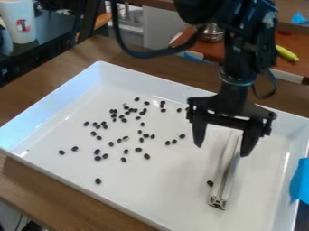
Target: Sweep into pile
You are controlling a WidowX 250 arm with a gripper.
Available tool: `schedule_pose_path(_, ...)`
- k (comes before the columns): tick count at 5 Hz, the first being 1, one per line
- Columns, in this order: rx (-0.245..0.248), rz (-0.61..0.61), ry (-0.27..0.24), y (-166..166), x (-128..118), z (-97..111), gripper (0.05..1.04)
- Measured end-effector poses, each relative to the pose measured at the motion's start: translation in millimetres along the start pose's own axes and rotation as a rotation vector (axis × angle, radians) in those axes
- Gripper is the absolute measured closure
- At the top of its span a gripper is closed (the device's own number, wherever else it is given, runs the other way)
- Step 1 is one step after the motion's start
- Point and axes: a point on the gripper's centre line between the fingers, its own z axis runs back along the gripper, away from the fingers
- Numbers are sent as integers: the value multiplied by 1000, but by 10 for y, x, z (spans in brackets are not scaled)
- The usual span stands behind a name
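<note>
Gripper (pixel 222 146): over tray (pixel 51 101); fingers wide apart.
Bar (pixel 224 180): in tray, below gripper; no contact with fingers.
Black beans (pixel 147 156): scattered in tray, one beside bar.
Tray: cut off at view's right and bottom.

The arm (pixel 236 61) is cut off by the top edge, as is the white cup (pixel 18 22) at the upper left. The tray (pixel 54 175) runs out past the right and bottom edges. The gripper (pixel 221 151) hides the far end of the metal bar (pixel 224 180). The dark bits (pixel 98 181), perhaps beans, are too small to tell. The arm partly covers the bowl (pixel 212 33) at the upper right.
</note>
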Motion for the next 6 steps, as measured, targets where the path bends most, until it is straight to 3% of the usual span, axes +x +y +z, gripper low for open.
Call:
schedule_pose_path(2, 19, 4, -48, -39, 36, -139, 140)
schedule_pose_path(3, 28, 3, -57, -34, -21, -280, 430)
schedule_pose_path(4, 21, -7, -67, -41, -14, -287, 695)
schedule_pose_path(5, 11, -18, -58, 68, -29, -291, 705)
schedule_pose_path(6, 9, -30, -16, 302, -4, -275, 705)
